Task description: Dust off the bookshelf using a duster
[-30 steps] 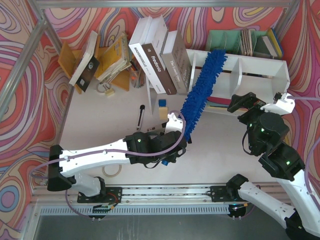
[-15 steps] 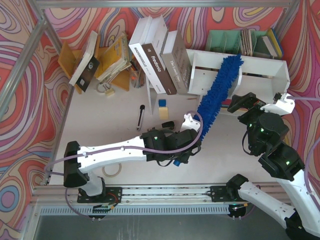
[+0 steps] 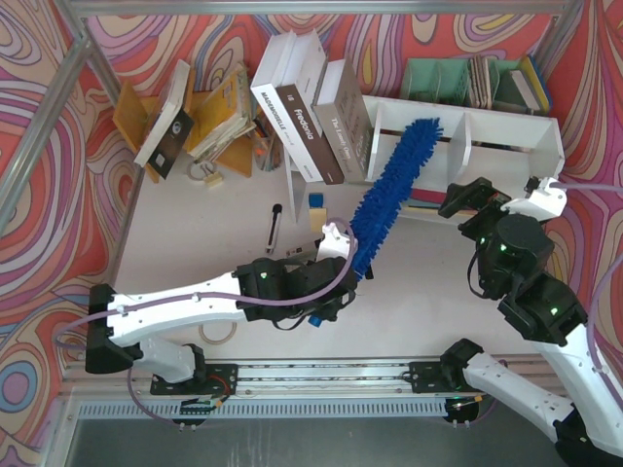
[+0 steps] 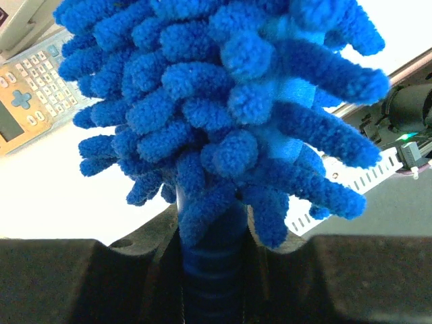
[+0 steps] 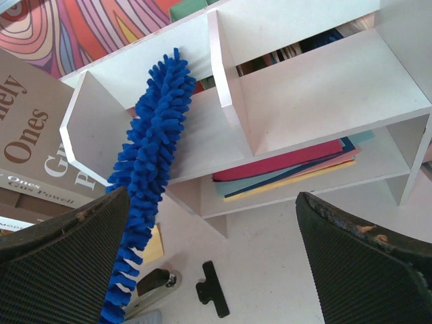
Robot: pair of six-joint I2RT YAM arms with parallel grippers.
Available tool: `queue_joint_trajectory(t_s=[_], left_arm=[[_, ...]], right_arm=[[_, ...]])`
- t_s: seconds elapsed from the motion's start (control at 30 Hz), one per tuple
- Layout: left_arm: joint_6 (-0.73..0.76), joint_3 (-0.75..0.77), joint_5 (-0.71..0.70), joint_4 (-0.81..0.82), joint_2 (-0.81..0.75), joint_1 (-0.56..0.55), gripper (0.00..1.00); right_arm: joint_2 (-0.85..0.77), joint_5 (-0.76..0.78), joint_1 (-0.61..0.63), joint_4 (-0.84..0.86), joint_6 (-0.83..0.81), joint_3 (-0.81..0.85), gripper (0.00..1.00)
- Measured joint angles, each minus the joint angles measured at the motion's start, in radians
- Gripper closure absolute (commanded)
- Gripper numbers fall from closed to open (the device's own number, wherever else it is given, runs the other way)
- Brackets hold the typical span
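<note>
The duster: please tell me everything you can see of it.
The duster is long and bright blue, with a fluffy head of soft noodle-like bristles and a ribbed blue handle. The left gripper is shut on the handle. The head slants across the left compartment of the white bookshelf.

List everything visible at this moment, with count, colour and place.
bookshelf: one, white, back right of the table
duster: one, bright blue, head lying across the bookshelf's left compartment
file organiser: one, teal, behind the bookshelf
book rack: one, orange wood, back left
large books: several, white and brown, leaning at back centre
folders: a stack, pink, blue, yellow, under the bookshelf's compartments
pen: one, black, mid-table
tape roll: one, pale, front left
left gripper: shut on the duster's handle
right gripper: open, empty, facing the bookshelf
</note>
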Motion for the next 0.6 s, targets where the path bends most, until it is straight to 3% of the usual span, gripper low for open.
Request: queue_joint_trajectory(t_s=[0.6], left_arm=[[0.025, 0.155, 0.086, -0.093, 0.145, -0.024, 1.00]], right_arm=[[-0.023, 0.007, 0.000, -0.001, 0.001, -0.013, 0.01]])
